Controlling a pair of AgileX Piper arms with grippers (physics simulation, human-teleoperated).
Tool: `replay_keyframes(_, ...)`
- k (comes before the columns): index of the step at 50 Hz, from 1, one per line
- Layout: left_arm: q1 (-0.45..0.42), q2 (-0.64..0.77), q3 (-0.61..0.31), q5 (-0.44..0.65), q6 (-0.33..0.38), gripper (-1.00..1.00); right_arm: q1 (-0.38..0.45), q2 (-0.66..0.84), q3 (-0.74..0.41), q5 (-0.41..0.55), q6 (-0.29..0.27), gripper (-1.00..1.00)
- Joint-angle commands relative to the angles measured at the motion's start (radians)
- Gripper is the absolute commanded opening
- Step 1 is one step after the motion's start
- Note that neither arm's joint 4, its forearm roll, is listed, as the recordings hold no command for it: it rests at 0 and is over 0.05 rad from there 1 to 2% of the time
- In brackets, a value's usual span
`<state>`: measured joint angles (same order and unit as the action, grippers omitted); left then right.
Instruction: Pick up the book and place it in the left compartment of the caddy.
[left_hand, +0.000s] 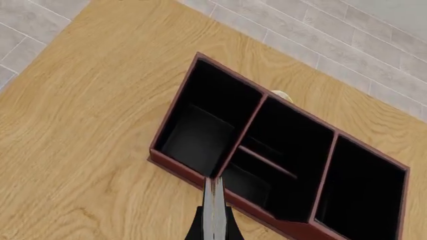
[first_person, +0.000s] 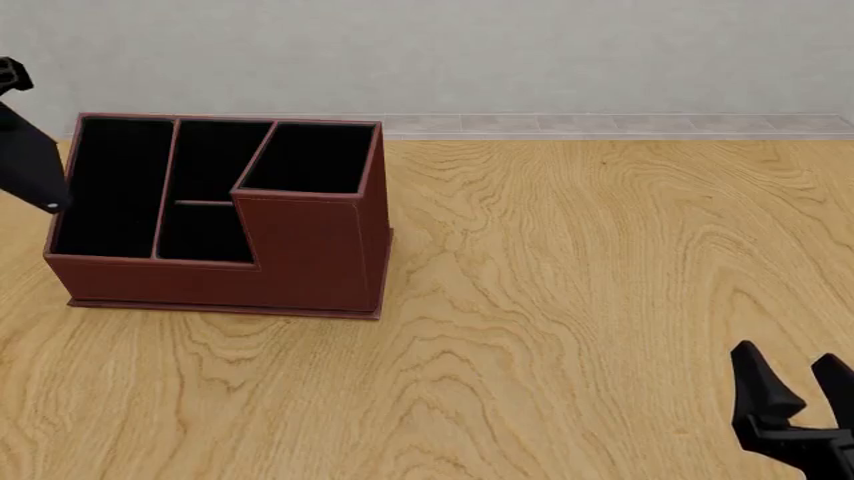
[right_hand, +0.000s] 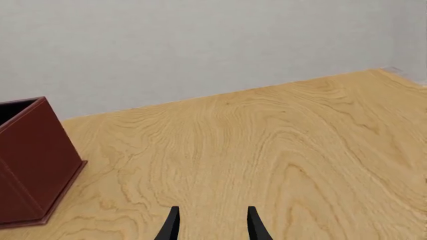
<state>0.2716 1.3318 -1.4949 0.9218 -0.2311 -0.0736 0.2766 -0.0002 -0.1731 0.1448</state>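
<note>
**1. Layout.** The desk (first_person: 601, 280) carries the caddy (first_person: 314, 250) at the left of the front view. Its left compartment (first_person: 114, 190) is the long slot at the low end. The book (first_person: 30, 160) is off the desk, tilted, at the far left edge of the frame. Its lower corner overlaps the caddy's outer left wall in that view. The left hand (left_hand: 213, 227) is clamped on the book, which the left wrist view shows edge-on at bottom centre. The right hand (first_person: 790, 375) idles at lower right, jaws apart, holding nothing, well apart from the caddy.

**2. Failure modes (our judgement).**
- Caddy shift: if the book's corner lands on a wall top, downward push could slide or tip the caddy, since nothing braces it.
- Wrong slot: in the wrist view the book's edge lines up approx. with the divider (left_hand: 233, 145) between the left compartment and the middle slots (left_hand: 267, 165). A small lateral error would put it in a middle slot or on the divider.
- Outside drop: the front view puts the book near the outer left wall. Releasing early could drop it onto the desk beside the caddy.
- Jam: the book is tilted, so it may wedge across the narrow slot instead of dropping in.

**3. Markings.** We read no brand, label or text on the caddy. The book shows one small white mark (first_person: 51, 207), too small to read.
</note>
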Motion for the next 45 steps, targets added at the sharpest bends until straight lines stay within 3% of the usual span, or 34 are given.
replay_keyframes(1,-0.003,0.068,-0.062,-0.017,0.029,-1.0,-0.007,0.037,0.0,-0.03,0.006,1.0)
replay_keyframes(14,-0.024,0.169,-0.102,-0.05,0.051,-1.0,-0.026,0.065,0.0,-0.05,-0.002,1.0)
replay_keyframes(45,-0.002,0.257,-0.115,-0.073,0.048,-1.0,-0.041,0.077,0.0,-0.056,-0.024,1.0)
